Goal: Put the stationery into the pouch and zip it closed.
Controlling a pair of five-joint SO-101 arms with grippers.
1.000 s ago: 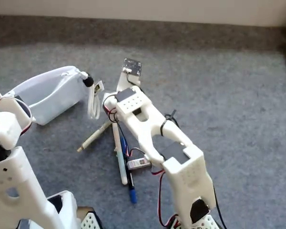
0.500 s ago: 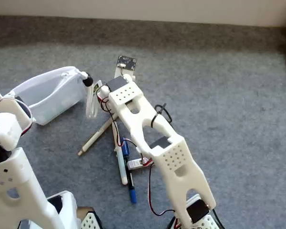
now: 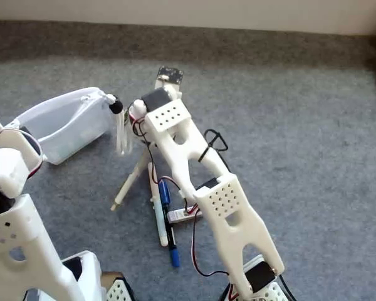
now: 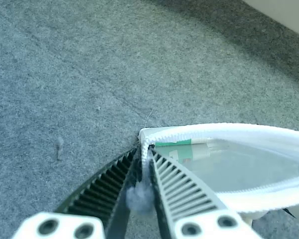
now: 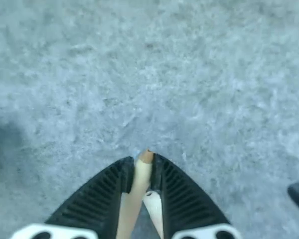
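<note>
The translucent white pouch [image 3: 62,125] lies open on its side at the far left of the grey carpet. My left gripper [image 4: 143,149] is shut on the pouch's end [image 4: 229,164], beside the zipper rim; a green and white item lies inside. My right gripper [image 5: 142,157] is shut on a cream pen [image 5: 139,184] just right of the pouch mouth. In the high view that cream pen [image 3: 130,180] slants down toward the near left. A white pen [image 3: 156,210], a blue pen [image 3: 165,194], a dark pen [image 3: 171,241] and a small white item [image 3: 183,215] lie under the right arm.
A black knob with a white strap [image 3: 119,128] hangs at the pouch mouth. The darker carpet strip and the wall [image 3: 238,12] run along the far edge. Bare carpet [image 3: 301,138] stretches to the right of the right arm.
The right arm has swung and stretched farther out, taking the cream pen along; the pen's low end has shifted right. The pouch and the left arm have stayed put.
</note>
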